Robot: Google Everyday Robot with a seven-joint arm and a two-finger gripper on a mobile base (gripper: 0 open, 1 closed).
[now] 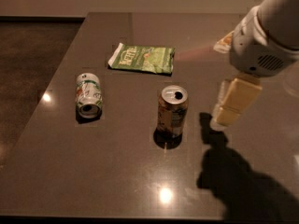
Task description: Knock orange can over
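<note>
Orange can [173, 111] is seen standing upright near the middle of the dark table [117, 181], its silver top and pull-tab opening turned up toward the camera and a small round shadow pooled at its base. Nothing is touching it. To its left, well apart, a white-and-green can [88, 94] is lying on its side with its open end facing the viewer. Behind both, a green chip bag [142, 58] lies flat on the tabletop.

The gripper [226, 113] is held to the right of the orange can, higher than the can's top, hanging down from the white arm [271, 36] that enters from the upper right corner. A clear gap of bare table is visible between the gripper and the can's side, so no contact has been made. Whether the gripper is spread or pressed together cannot be told from this view; only a pale, blocky side of it is shown. A broad shadow [238, 181] of the arm is cast on the table below and to the right.

As for progress, the task is judged to be at the approach stage: the gripper is still being brought toward the correct can and is higher than its top, and the knock itself is not yet done. What is left is judged to be lowering the gripper beside the can and a sideways push leftward against the can's upper body, enough to tip it onto its side, with care that the push is not aimed so low that the can is merely slid across the smooth surface
</note>
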